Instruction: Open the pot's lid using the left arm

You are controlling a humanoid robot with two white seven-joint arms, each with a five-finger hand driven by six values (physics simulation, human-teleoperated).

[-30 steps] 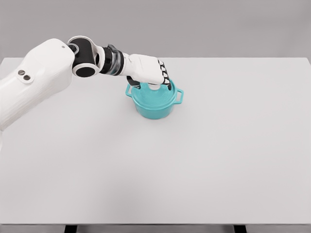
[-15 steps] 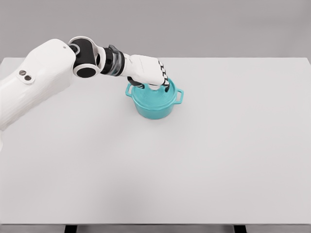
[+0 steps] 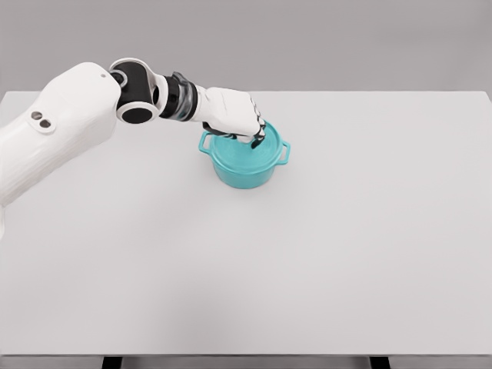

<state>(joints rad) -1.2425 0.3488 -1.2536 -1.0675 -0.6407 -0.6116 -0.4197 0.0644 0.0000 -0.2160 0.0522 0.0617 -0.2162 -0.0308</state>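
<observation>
A teal pot (image 3: pixel 244 172) with two side handles stands on the white table (image 3: pixel 323 254), midway between left and right, towards the far side. Its teal lid (image 3: pixel 267 153) sits on it, partly covered by my hand. My left hand (image 3: pixel 247 135) reaches in from the left and rests on top of the lid, its dark-tipped fingers (image 3: pixel 259 134) curled down around the knob. The knob itself is hidden under the palm.
The pot's right handle (image 3: pixel 285 151) sticks out towards the table's right side, and its left handle (image 3: pixel 205 143) lies under my wrist. My left forearm (image 3: pixel 69 131) crosses the table's far left corner.
My left hand has sunk lower onto the lid and its fingers have closed over the pale knob, which showed below the palm before. The pot has barely shifted.
</observation>
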